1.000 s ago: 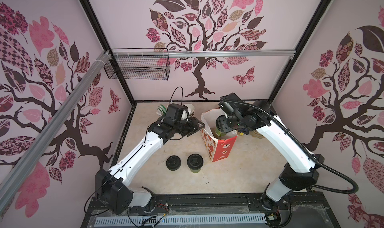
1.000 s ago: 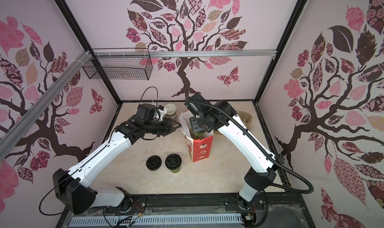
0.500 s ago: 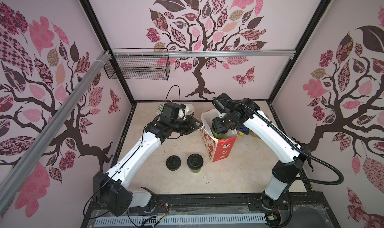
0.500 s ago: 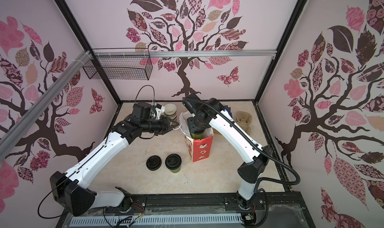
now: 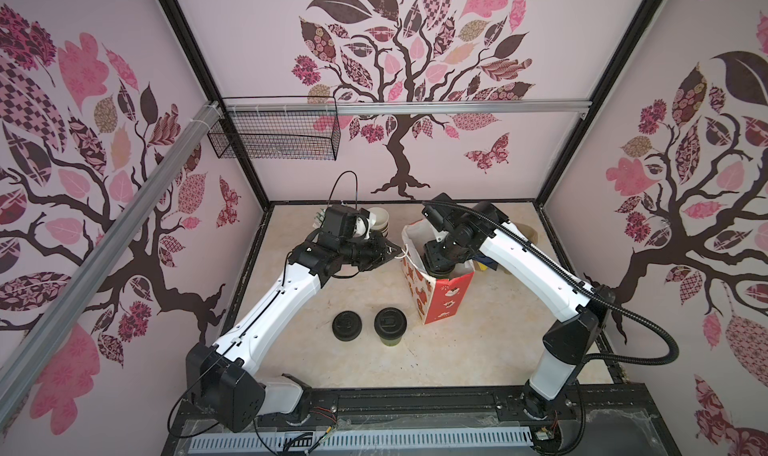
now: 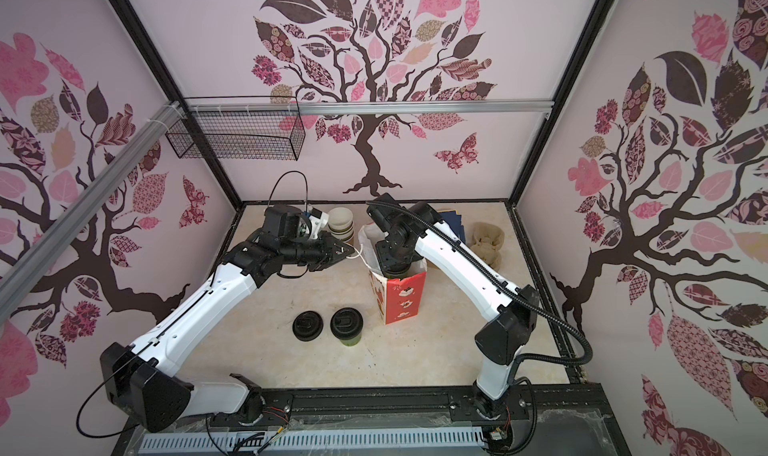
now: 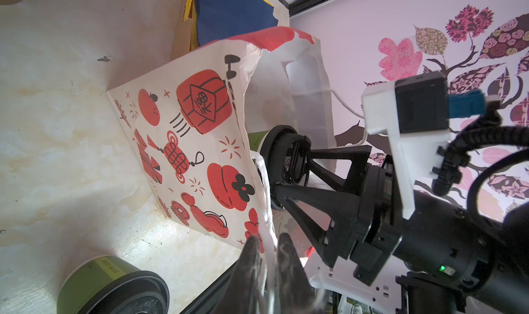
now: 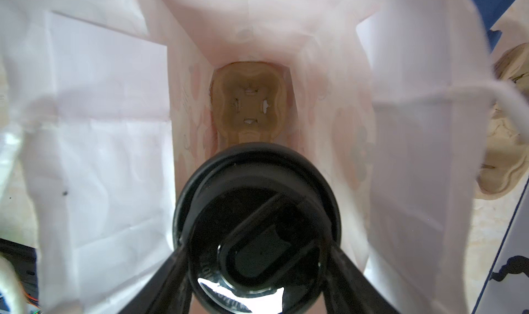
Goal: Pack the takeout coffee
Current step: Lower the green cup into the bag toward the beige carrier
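A red-and-white paper bag [image 5: 440, 304] [image 6: 401, 300] [image 7: 186, 143] stands open at mid-table. My right gripper [image 5: 440, 262] [image 6: 395, 262] [image 8: 256, 252] reaches down into its mouth, shut on a takeout coffee [image 7: 256, 139], a green cup whose black lid [image 8: 257, 206] fills the right wrist view. My left gripper [image 5: 395, 252] [image 6: 349, 250] [image 7: 267, 239] is at the bag's left rim, its fingers pinched on the white string handle [image 7: 264, 181]. A second takeout coffee [image 5: 389, 327] [image 6: 347, 327] [image 7: 108, 284] stands on the table in front of the bag.
A squat stack of black lids [image 5: 348, 326] [image 6: 307, 327] sits left of the standing cup. A brown pulp carrier [image 8: 249, 103] lies at the bag's bottom. Empty cups [image 6: 340, 225], blue sheets [image 6: 453, 219] and brown carriers [image 6: 488, 244] line the back. A wire basket [image 5: 274, 136] hangs high.
My left gripper is still at the bag's rim and holds the string handle. My right gripper has lowered the cup into the bag's mouth.
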